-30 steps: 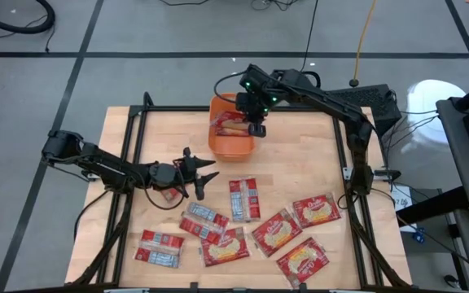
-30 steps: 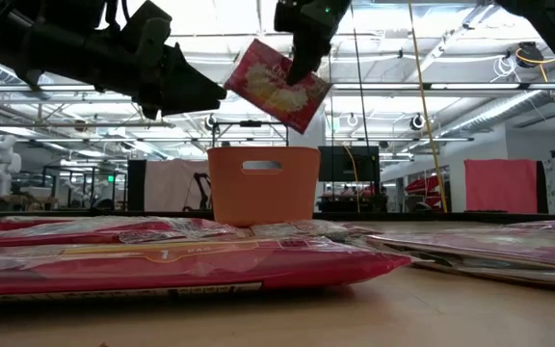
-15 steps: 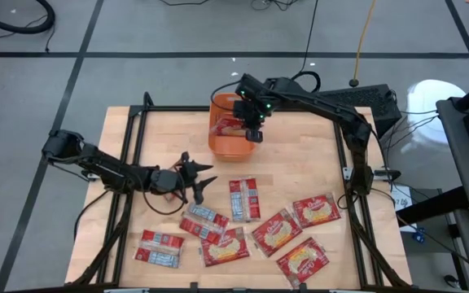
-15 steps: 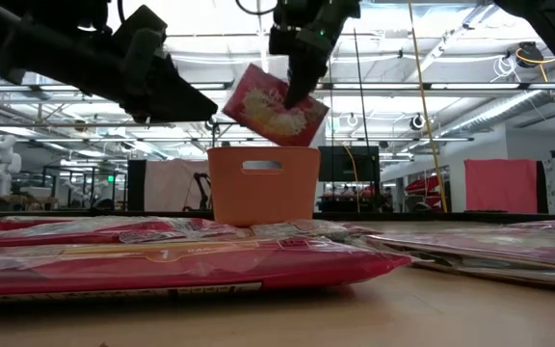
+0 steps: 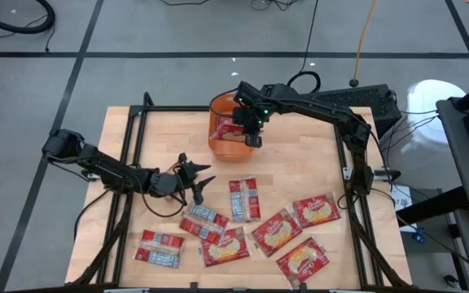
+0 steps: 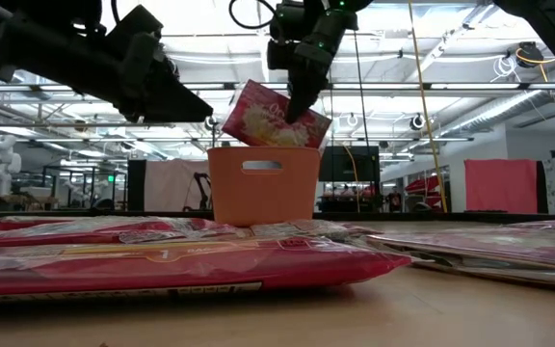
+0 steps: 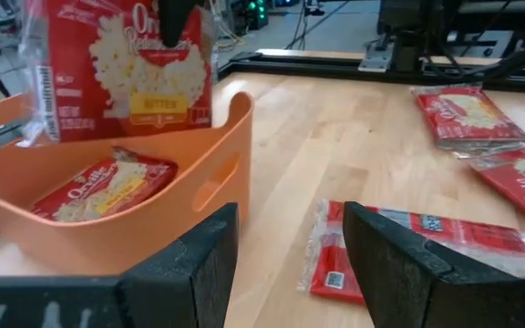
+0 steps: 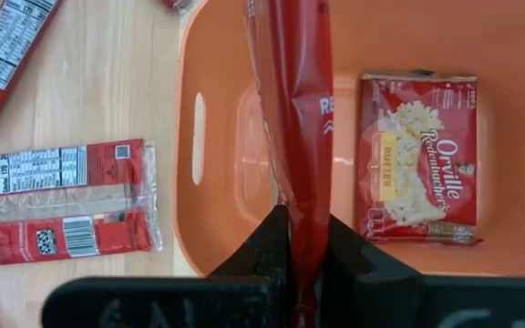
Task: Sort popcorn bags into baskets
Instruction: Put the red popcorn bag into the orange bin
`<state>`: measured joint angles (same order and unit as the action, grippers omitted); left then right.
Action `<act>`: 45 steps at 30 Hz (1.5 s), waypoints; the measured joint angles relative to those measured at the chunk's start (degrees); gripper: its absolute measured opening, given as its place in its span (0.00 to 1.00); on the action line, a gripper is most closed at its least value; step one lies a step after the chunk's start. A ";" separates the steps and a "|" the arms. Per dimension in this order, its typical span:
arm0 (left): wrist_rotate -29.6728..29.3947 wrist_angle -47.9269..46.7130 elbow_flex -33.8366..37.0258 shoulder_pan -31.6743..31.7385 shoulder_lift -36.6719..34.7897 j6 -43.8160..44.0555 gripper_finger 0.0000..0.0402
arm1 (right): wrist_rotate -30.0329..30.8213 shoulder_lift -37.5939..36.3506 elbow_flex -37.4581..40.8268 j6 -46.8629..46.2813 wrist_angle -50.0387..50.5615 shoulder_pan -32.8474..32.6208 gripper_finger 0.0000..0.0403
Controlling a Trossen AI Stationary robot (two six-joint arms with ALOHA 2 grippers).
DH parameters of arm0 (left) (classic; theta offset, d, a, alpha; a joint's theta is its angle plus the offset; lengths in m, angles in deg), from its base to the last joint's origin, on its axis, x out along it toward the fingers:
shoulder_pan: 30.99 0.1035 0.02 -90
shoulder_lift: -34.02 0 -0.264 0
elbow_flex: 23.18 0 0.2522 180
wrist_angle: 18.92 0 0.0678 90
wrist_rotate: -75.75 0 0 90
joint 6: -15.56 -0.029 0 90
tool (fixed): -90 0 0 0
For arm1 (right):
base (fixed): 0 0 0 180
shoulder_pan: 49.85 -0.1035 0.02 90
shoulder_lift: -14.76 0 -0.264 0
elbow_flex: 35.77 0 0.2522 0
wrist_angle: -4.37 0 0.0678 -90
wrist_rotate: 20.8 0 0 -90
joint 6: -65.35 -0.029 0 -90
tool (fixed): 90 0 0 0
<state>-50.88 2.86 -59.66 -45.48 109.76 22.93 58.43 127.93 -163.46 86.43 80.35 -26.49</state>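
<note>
The orange basket point(image 5: 228, 138) stands at the far middle of the table with one popcorn bag point(image 8: 417, 159) lying flat inside, label up. My right gripper point(image 5: 252, 124) is above it, shut on another red popcorn bag point(image 6: 270, 116) that hangs over the basket. Several more popcorn bags point(image 5: 244, 199) lie flat on the near half of the table. My left gripper point(image 5: 206, 181) hovers open left of centre, above the table, pointing toward the basket point(image 7: 108, 228) with nothing between its fingers. My right gripper pinches the bag's upper end point(image 7: 176, 41) between its two fingers, which come from above and slant down. The bag hangs tilted below the fingers, edge-on in the right wrist view point(image 8: 301, 137), and its lower end point(image 6: 249, 140) is at the level of the basket's rim.
Black rails point(image 5: 129, 146) frame the wooden table top along its left, far and right sides. A bag showing its printed back point(image 7: 408, 246) lies just beyond my left fingers. Bare wood point(image 5: 300, 155) lies right of the basket.
My right gripper has come down toward the basket with the bag still in its hold. The bag, which hung well above the rim, now reaches it with its lower end.
</note>
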 joint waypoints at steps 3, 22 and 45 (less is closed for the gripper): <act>-0.55 -1.16 0.00 0.78 0.00 0.81 0.50 | -0.02 0.00 0.00 0.00 0.16 0.00 0.04; -3.94 -8.92 0.00 6.09 0.00 3.39 0.50 | 2.55 1.86 0.00 -4.29 -4.93 -2.54 0.04; -1.81 -8.78 0.00 12.10 0.00 2.12 0.50 | 3.08 5.07 0.00 -3.45 -0.99 -1.99 0.09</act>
<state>-52.69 -5.92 -59.66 -33.38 109.76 25.05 61.51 133.00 -163.46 82.97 79.36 -28.48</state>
